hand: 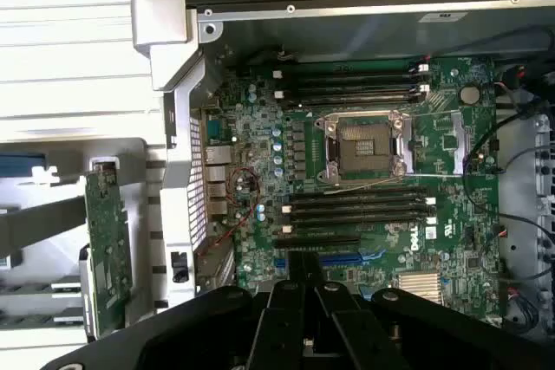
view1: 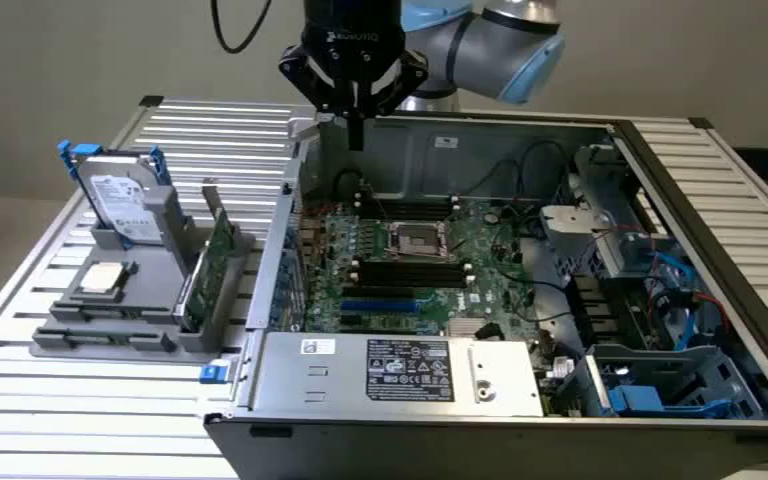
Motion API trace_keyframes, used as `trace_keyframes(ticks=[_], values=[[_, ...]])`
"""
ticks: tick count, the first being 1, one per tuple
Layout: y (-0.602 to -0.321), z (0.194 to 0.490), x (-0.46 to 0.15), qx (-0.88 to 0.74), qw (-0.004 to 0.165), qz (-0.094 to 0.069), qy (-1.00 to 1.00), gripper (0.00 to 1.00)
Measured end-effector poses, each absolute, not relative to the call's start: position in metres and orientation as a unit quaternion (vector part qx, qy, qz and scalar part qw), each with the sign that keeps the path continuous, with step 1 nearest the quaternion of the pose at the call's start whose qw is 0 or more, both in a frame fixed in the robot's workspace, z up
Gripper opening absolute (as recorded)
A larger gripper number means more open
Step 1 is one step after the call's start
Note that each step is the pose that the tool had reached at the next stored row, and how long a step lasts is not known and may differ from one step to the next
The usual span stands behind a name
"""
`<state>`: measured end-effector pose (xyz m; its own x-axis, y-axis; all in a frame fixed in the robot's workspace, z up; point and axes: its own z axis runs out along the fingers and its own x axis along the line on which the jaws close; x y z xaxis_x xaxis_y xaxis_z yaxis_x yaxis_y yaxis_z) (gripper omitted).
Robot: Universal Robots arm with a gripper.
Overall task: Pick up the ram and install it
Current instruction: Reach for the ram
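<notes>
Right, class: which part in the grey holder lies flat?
The square silver processor; the hard drive and the green card stand on edge.

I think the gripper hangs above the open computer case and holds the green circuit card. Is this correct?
Not quite. The gripper hangs above the open computer case, but shut and empty. The exterior view shows the green circuit card standing on edge in the grey holder outside the case.

Silver-grey arm (view1: 480, 45) with pale blue joint caps, black hand (view1: 355, 140) with white lettering, black cable (view1: 231, 48)
</notes>
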<state>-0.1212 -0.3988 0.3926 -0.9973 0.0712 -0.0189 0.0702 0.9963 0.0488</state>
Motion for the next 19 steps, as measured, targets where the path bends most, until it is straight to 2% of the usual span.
trace_keyframes(ticks=[9,19], values=[[-0.399,0.393,-0.123,0.035,0.01,0.024,0.999,0.11],[-0.399,0.391,-0.167,0.036,-0.006,0.023,0.999,0.11]])
